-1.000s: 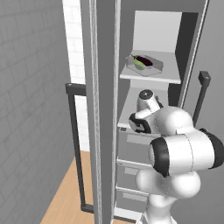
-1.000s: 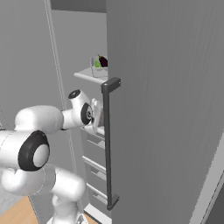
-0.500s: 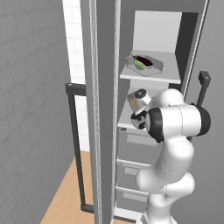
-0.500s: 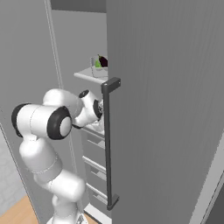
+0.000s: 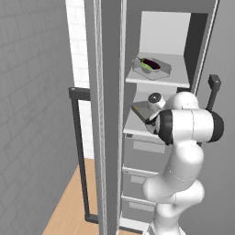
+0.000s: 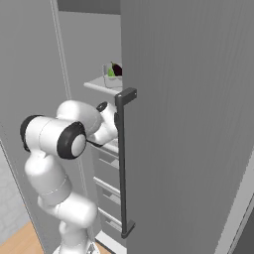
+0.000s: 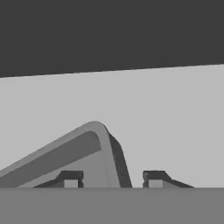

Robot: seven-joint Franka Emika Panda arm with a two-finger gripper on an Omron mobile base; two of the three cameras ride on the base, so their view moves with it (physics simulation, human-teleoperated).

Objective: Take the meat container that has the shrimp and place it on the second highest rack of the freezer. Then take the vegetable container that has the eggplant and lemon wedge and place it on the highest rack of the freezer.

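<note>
The meat container (image 5: 141,109), a dark grey tray, lies on the second highest rack (image 5: 133,127) of the open freezer (image 5: 165,27). In the hand view its rim corner (image 7: 104,144) stands between the finger tips of my gripper (image 7: 113,180). The jaws stand apart, one inside the tray and one outside, clear of the rim wall. I cannot make out the shrimp. On the highest rack (image 5: 176,77) sits the paler vegetable container (image 5: 158,72) with the eggplant (image 5: 153,64) and the lemon wedge (image 5: 145,67). From the right, the eggplant (image 6: 117,70) and the lemon wedge (image 6: 110,72) peek past the door edge.
The freezer's open door (image 5: 109,114) stands edge-on at the left with its dark bar handle (image 5: 79,151). A second grey door with a bar handle (image 6: 123,163) closes in the right side. Drawers (image 5: 147,151) lie below the racks. My white arm (image 5: 188,126) crowds the opening.
The jaws have parted and let go of the meat container's rim; the tray rests on the second highest rack. The arm's elbow has swung upward and in front of the shelf.
</note>
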